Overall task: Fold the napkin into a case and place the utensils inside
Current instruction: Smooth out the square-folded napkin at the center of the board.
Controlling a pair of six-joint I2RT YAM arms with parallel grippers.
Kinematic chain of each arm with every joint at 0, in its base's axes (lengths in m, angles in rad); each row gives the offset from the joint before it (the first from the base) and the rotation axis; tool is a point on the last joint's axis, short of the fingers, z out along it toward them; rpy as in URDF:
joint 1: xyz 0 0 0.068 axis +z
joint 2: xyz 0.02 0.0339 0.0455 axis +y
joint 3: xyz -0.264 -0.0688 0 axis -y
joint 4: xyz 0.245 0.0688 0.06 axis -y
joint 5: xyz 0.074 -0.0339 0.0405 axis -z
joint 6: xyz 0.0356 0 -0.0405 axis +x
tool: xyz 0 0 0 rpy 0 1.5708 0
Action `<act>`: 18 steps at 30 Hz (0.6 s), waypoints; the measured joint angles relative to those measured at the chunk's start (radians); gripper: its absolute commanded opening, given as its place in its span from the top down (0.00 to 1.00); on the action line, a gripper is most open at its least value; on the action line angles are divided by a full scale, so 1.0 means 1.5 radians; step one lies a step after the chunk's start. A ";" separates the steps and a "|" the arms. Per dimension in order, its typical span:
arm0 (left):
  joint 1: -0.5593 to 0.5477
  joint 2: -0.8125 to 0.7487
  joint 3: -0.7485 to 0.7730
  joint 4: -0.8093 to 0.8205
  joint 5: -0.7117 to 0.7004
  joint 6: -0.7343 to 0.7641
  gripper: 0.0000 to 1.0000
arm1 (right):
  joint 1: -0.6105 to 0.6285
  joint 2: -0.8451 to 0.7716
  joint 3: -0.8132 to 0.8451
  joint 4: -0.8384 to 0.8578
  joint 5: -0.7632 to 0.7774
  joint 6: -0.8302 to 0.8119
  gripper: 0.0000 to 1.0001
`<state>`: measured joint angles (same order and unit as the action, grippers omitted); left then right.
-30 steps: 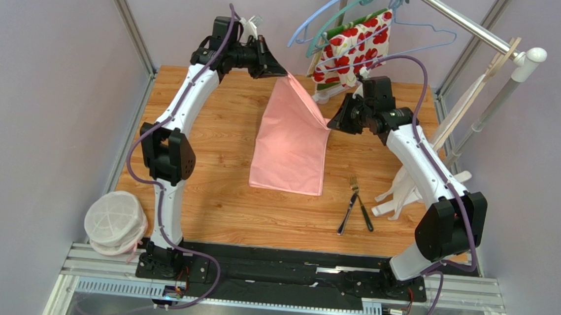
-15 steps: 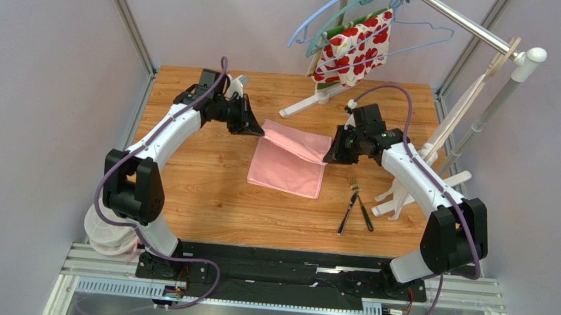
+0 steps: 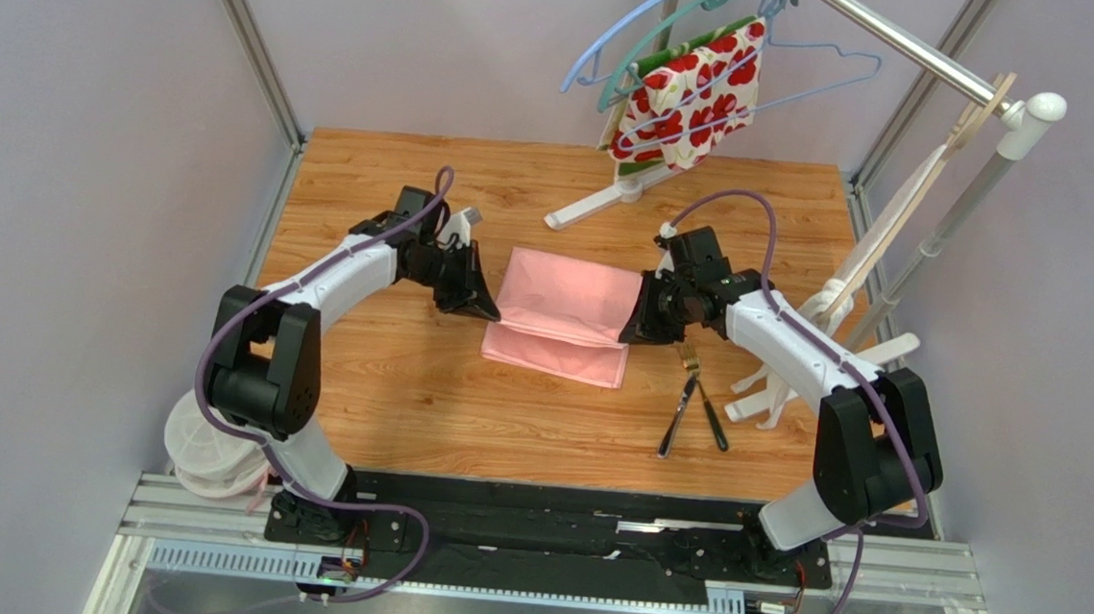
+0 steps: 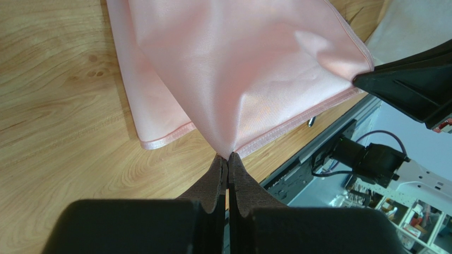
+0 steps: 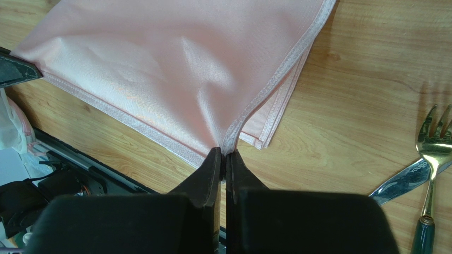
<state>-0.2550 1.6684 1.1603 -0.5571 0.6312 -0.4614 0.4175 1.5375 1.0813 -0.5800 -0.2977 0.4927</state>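
Observation:
The light-pink napkin [image 3: 564,313] lies in the middle of the wooden table, its upper layer folded toward me over the lower one. My left gripper [image 3: 489,308] is shut on the upper layer's left corner [image 4: 228,153]. My right gripper [image 3: 634,329] is shut on its right corner [image 5: 225,150], where the hemmed edges stack up. Both held corners hang well above the lower layer, short of its near edge. The utensils rest crossed on the wood to the right: a fork [image 3: 687,381] [image 5: 434,151] and a darker piece [image 3: 714,422] [image 5: 403,180]. No case shows.
A red-and-white floral cloth [image 3: 691,93] hangs on hangers from a rail at the back. A white rack's feet [image 3: 792,371] stand just right of the utensils. A white bowl-shaped thing [image 3: 223,436] sits off the table's near left corner.
Both grippers came down and toward me with the napkin's far edge, bringing the raised cloth over its near part. The utensils have not moved.

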 measured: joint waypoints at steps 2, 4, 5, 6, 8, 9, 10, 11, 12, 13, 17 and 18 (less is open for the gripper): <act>-0.001 0.003 -0.016 0.009 -0.001 -0.002 1.00 | 0.001 0.000 -0.012 0.009 -0.001 0.002 1.00; -0.001 0.005 -0.031 0.019 -0.001 -0.003 1.00 | 0.004 0.003 -0.023 0.016 -0.001 0.005 1.00; -0.001 0.007 -0.037 0.022 -0.002 -0.003 1.00 | 0.005 0.006 -0.028 0.019 -0.001 0.005 1.00; -0.001 0.010 -0.041 0.023 -0.002 -0.003 1.00 | 0.007 0.008 -0.032 0.023 -0.002 0.006 1.00; -0.001 0.017 -0.046 0.028 -0.002 -0.003 1.00 | 0.008 0.018 -0.042 0.033 -0.003 0.006 1.00; -0.002 0.020 -0.047 0.029 -0.003 -0.004 1.00 | 0.009 0.023 -0.047 0.038 -0.005 0.007 1.00; -0.004 0.023 -0.047 0.031 -0.005 -0.004 1.00 | 0.009 0.030 -0.051 0.042 -0.006 0.008 1.00; -0.005 0.026 -0.049 0.035 -0.007 -0.004 1.00 | 0.009 0.035 -0.054 0.046 -0.006 0.008 1.00; -0.007 0.028 -0.050 0.038 -0.008 -0.005 1.00 | 0.009 0.040 -0.058 0.050 -0.007 0.010 1.00; -0.009 0.030 -0.054 0.042 -0.010 -0.005 1.00 | 0.009 0.044 -0.061 0.051 -0.007 0.010 1.00; -0.012 0.037 -0.069 0.051 -0.024 -0.006 1.00 | 0.009 0.054 -0.068 0.063 -0.008 0.011 1.00; -0.012 0.039 -0.072 0.051 -0.028 -0.006 1.00 | 0.010 0.057 -0.068 0.066 -0.008 0.011 1.00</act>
<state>-0.2737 1.7275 1.0515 -0.4801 0.5896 -0.4709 0.4320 1.6230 0.9798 -0.4805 -0.3099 0.5087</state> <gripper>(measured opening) 0.017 0.024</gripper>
